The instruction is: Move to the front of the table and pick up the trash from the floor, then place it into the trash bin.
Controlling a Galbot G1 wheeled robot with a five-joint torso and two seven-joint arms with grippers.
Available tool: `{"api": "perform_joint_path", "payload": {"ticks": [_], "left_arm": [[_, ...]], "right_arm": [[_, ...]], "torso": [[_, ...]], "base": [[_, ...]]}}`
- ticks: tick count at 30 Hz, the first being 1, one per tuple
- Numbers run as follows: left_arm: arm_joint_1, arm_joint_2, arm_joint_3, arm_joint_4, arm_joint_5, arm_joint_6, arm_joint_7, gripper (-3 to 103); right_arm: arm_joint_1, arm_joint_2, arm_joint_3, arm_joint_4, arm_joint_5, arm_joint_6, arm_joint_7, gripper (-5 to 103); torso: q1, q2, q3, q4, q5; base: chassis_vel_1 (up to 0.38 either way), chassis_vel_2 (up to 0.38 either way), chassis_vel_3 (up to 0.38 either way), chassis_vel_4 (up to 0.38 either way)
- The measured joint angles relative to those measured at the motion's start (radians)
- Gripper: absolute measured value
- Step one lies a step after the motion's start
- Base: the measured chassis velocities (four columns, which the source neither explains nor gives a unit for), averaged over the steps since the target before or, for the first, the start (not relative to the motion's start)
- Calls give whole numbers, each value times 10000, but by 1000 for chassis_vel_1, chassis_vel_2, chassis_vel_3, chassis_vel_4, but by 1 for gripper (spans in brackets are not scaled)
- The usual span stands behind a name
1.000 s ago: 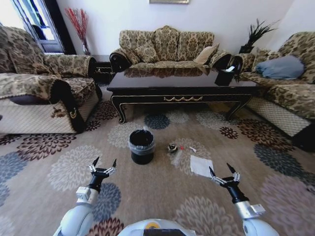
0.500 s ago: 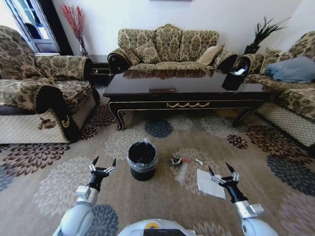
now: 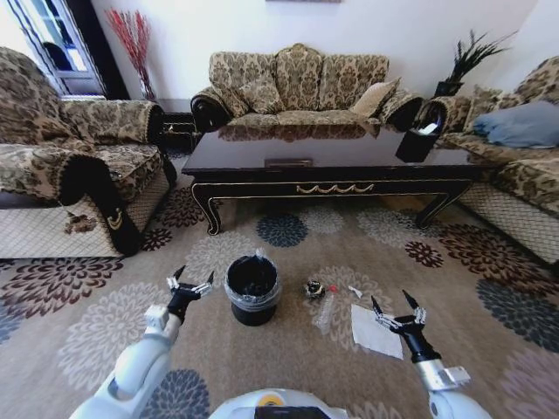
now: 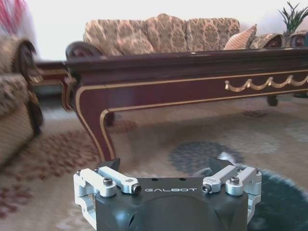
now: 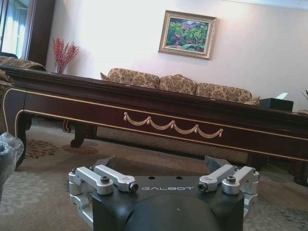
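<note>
Robot is parked in front of the table [image 3: 332, 166], so the drive part looks done. Pickup not started: all trash is on the carpet, nothing in either hand.

Trash layout, head view:
- paper [image 3: 376, 329], near right, just left of the right gripper [image 3: 396, 310]
- wad [image 3: 313, 288], right of the bin [image 3: 252, 288], near it but apart
- bottle [image 3: 327, 305], red cap pointing far, lying between wad and paper
- scrap [image 3: 355, 291], just beyond the paper's far edge

Bin stands centre, between robot and table, liner over the rim. I can't tell whether anything is inside.

Grippers: the left gripper [image 3: 191, 285] is raised, just left of the bin, fingers spread wide, holding nothing. Right one is raised too, by the paper's right edge, also spread wide and empty.

Left to do: grab each piece and drop it in the bin, so basically the whole manipulation half. Paper is flat on carpet; I'd guess it's the hardest to pinch.

View differences:
- Head view gives the full floor layout: trash, bin, both arms.
- Left wrist view looks low at the table's left leg and apron [image 4: 250, 84]; confirms its fingers [image 4: 118, 179] are apart.
- Right wrist view shows the apron ornament, and a sliver of bin liner [image 5: 7, 154] at its edge.
</note>
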Motion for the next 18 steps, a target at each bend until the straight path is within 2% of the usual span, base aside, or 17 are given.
{"api": "perform_joint_path", "payload": {"ticks": [2, 3, 4, 6, 7, 8, 12, 18], "left_arm": [[-570, 358, 337, -121, -1020, 866, -516, 100], [-570, 358, 337, -121, -1020, 866, -516, 100], [-744, 462, 424, -141, -1302, 1136, -692, 100], [-1260, 855, 625, -192, -2383, 2338, -1372, 100], [-1387, 1000, 653, -182, -2689, 2718, -1564, 100], [-1387, 1000, 653, -182, -2689, 2718, -1564, 100], [-1635, 1281, 681, 212, -3407, 3581, -2085, 100], [-2479, 1055, 1166, 951, -3615, 3525, -1837, 100]], "right_arm": [[-14, 1, -10, -1, -71, 0, -5, 100], [-14, 1, -10, -1, -71, 0, -5, 100], [-15, 1, -16, -5, -96, 0, -6, 100], [14, -14, -63, -87, -206, 0, -8, 100], [55, -39, -83, -138, -224, 0, -9, 100], [55, -39, -83, -138, -224, 0, -9, 100], [274, -205, -233, -339, -221, 0, -9, 100], [299, -204, -300, -362, -214, -11, -10, 100]], "torso": [[-1, 0, 0, 0, -2], [-1, 0, 0, 0, -2], [-1, 0, 0, 0, -2], [0, 0, 0, -3, 2], [1, 0, 1, -3, 1], [1, 0, 1, -3, 1], [1, 1, 0, 6, 0], [1, 1, 1, 1, -2]], "base": [[0, 0, 0, 0], [0, 0, 0, 0], [0, 0, 0, 0], [0, 0, 0, 0], [0, 0, 0, 0], [0, 0, 0, 0], [0, 0, 0, 0], [0, 0, 0, 0]]}}
